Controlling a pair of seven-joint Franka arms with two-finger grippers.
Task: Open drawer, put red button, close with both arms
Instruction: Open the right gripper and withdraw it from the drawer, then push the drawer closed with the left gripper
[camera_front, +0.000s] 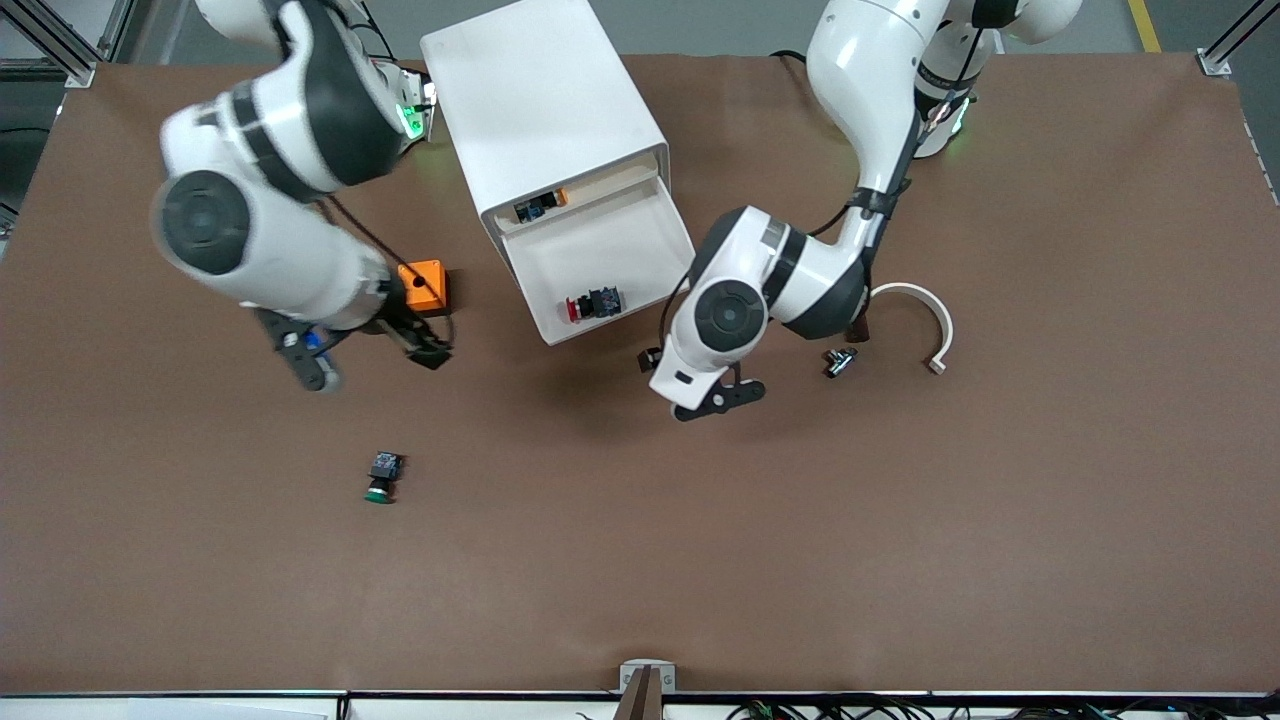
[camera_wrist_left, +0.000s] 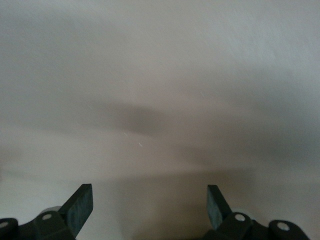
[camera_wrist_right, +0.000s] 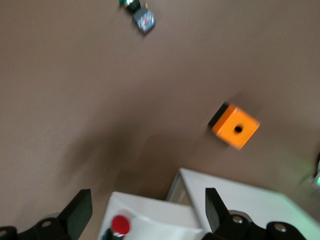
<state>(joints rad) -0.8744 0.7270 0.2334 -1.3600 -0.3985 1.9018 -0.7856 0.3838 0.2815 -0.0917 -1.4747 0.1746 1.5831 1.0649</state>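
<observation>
Now | drawer (camera_front: 610, 262) pulled out of the cabinet (camera_front: 545, 100) | red button (camera_front: 592, 304) lies inside the drawer | right gripper (camera_wrist_right: 145, 212) spread, empty, above the drawer's edge | left gripper (camera_wrist_left: 147, 210) spread, empty, close beside the drawer | green button (camera_front: 383, 477) on counter (camera_front: 900, 520), well apart from the drawer

Robotics laboratory test bench.
Two white jointed arms (camera_front: 300, 200) stood along one edge of a brown-covered table (camera_front: 900, 560) framed by aluminium profile posts (camera_front: 1225, 45); cables (camera_front: 900, 710) ran along the edge nearest the front camera, and a grey floor with a yellow line (camera_front: 1145, 25) lay past the bases.
</observation>
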